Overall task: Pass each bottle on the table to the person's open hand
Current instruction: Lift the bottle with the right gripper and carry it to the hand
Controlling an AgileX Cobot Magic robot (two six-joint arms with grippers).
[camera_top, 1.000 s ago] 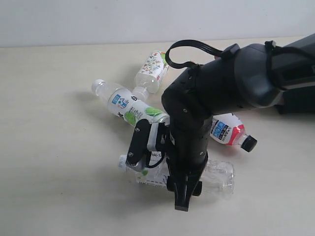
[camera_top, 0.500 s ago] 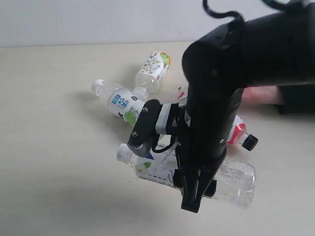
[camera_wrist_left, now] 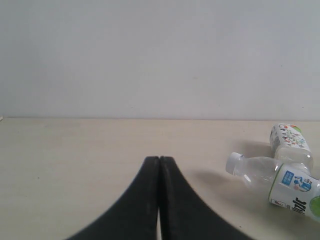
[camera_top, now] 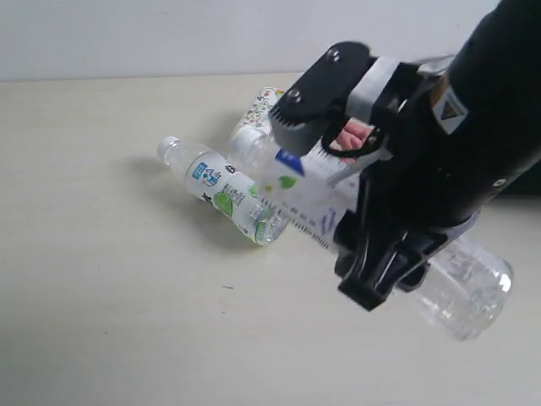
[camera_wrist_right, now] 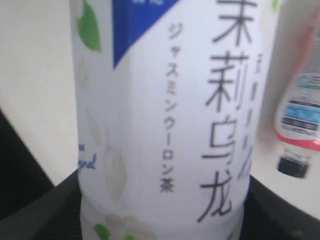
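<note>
Beige table [camera_top: 101,296] underneath, well clear of the white-label bottle [camera_top: 461,283] clamped sideways in the right gripper [camera_top: 334,207]. Left gripper [camera_wrist_left: 159,167] pressed shut, empty. Carry level toward the person's open hand [camera_top: 348,134] just behind; release only once the palm bears the weight.

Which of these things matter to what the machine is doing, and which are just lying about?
Job: white-label bottle in the right tool; blue-green-label bottle; patterned bottle; red-label bottle; person's hand, mostly hidden; table.
Idle: left tool, shut on nothing; back wall.
</note>
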